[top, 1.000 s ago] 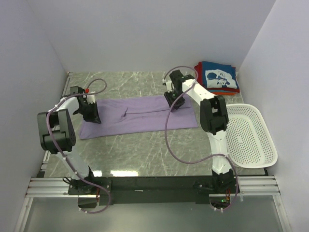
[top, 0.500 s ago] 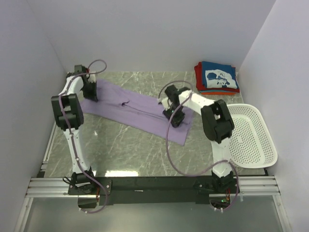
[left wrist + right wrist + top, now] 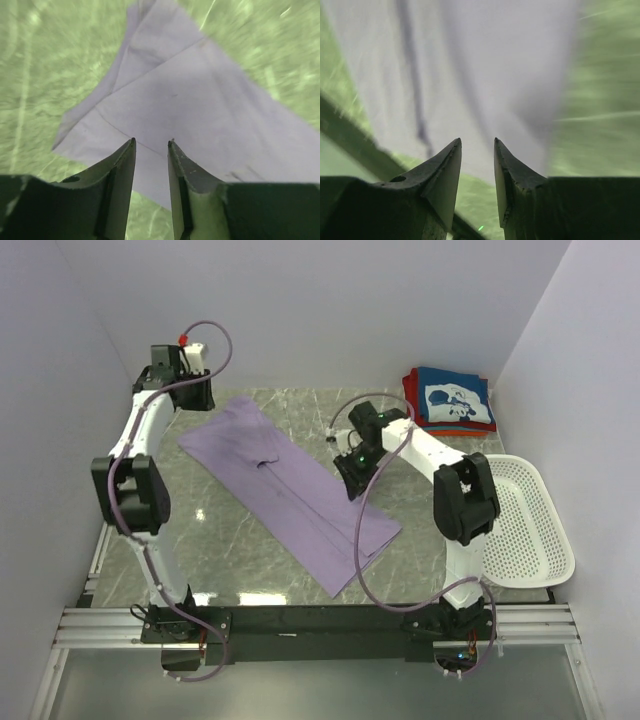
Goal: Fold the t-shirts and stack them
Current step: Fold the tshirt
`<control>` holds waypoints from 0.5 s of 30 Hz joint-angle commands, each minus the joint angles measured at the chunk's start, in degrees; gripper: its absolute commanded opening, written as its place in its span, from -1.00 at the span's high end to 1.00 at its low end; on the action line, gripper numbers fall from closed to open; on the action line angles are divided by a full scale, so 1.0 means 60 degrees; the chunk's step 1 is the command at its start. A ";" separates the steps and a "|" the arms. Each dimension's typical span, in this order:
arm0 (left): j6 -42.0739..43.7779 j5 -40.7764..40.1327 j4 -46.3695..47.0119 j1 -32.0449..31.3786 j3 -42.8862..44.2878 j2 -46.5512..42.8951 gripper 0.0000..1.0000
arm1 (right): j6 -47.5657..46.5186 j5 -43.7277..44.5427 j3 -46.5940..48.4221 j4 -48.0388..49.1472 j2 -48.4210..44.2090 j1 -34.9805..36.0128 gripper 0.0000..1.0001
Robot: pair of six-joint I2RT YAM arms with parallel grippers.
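A lavender-purple t-shirt (image 3: 290, 485) lies folded into a long strip, running diagonally from back left to front right on the marble table. My left gripper (image 3: 192, 395) hovers above its back-left end. In the left wrist view the gripper (image 3: 151, 141) is narrowly open and empty over the shirt (image 3: 200, 100). My right gripper (image 3: 350, 478) is over the strip's right edge near its middle. In the right wrist view the gripper (image 3: 477, 140) is narrowly open and empty above the blurred shirt (image 3: 485, 65). A folded stack (image 3: 450, 400), navy with white print on top of red and orange, sits back right.
A white perforated basket (image 3: 555, 540) stands at the right edge, next to the right arm. Walls close in the table at the back and on both sides. The black base rail runs along the near edge.
The lavender shirt swung from lying crosswise to lying diagonally. My left gripper moved to the back-left corner and rose. My right gripper moved nearer, then lifted off the cloth.
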 commanded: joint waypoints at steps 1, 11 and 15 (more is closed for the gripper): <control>-0.0540 0.0530 0.0841 0.0154 -0.0951 -0.1359 0.21 | -0.0243 0.0849 0.0822 -0.0352 0.0559 -0.0138 0.21; -0.1712 0.1803 0.1736 0.1149 -0.3093 -0.3121 -0.12 | -0.0185 0.1437 0.0651 -0.0485 0.1705 0.0139 0.26; -0.1888 0.1980 0.1297 0.1531 -0.3034 -0.2960 0.13 | 0.0005 0.1321 -0.0565 -0.0222 0.1501 0.0754 0.29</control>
